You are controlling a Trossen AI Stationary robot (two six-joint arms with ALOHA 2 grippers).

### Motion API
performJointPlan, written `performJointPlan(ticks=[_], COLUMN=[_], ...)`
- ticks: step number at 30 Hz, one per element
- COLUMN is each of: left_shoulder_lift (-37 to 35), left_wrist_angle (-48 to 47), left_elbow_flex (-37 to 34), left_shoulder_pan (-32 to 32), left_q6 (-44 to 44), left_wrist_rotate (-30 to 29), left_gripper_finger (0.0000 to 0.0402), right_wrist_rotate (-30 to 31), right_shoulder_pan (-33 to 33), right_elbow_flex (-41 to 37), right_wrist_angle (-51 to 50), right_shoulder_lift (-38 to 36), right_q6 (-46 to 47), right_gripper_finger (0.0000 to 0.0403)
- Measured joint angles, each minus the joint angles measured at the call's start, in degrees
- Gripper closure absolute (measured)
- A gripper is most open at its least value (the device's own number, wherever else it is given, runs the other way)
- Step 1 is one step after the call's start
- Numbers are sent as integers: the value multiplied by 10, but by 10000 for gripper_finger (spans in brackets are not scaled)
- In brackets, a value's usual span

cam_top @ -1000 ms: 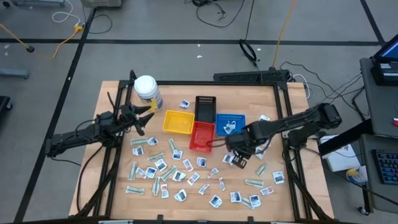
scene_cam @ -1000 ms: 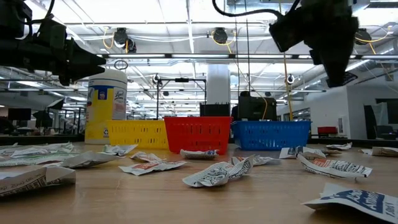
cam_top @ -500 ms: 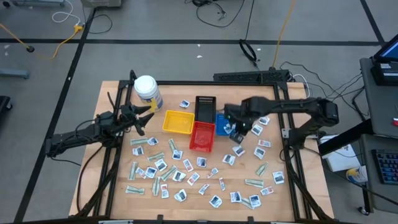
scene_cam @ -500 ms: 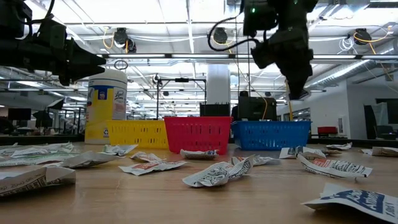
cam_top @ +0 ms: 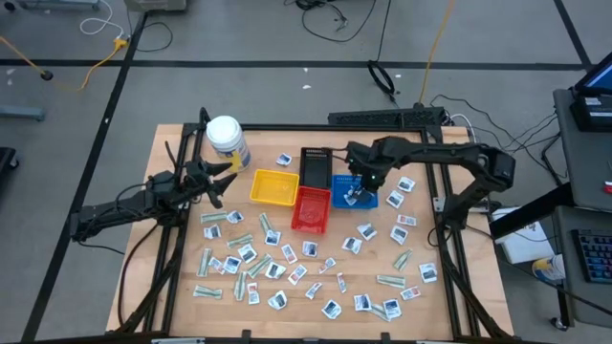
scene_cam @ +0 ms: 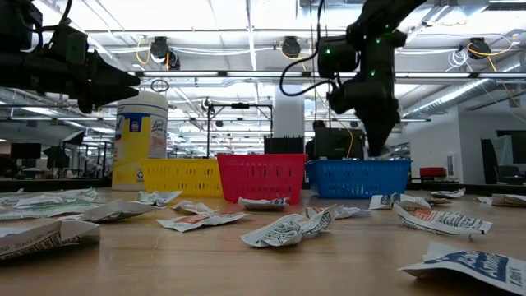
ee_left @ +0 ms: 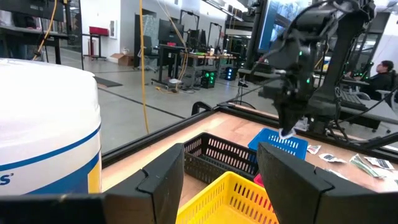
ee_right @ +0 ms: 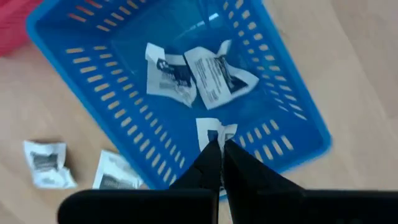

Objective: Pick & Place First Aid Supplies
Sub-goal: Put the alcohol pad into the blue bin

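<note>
Fingers of my right gripper (ee_right: pixel 219 149) are closed on a white packet (ee_right: pixel 216 132), hanging over the blue tray (ee_right: pixel 298 121). Only my wrist view shows two packets (ee_right: pixel 199 74) already lying below. A second ago I was over the table; my left gripper (cam_top: pixel 218 182) waits open.
</note>
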Motion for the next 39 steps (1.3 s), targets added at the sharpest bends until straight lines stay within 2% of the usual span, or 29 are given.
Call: performJointPlan(ticks=[6,10,13,21,25,32,39], left_shoulder_lift=[0,0,0,0,0,0,0], left_wrist_angle=[0,0,0,0,0,0,0], left_elbow_flex=[0,0,0,0,0,0,0], left_shoulder_pan=[0,0,0,0,0,0,0], left_q6=[0,0,0,0,0,0,0], left_wrist_rotate=[0,0,0,0,0,0,0], left_gripper_finger=[192,192,192,192,192,192,192], right_wrist_rotate=[4,2,2,1,2,2,5], right_shoulder_pan=[8,14,14,14,14,14,20], right_elbow_flex=[-43,-49,-49,-49,-48,-13,42], right_wrist_angle=[85,98,98,99,104,60,20], right_shoulder_lift=[4,4,4,4,4,4,4], right_q6=[-3,-4,-3,-10,-14,39,204], right_gripper_finger=[401,391,365,264,235,238,256])
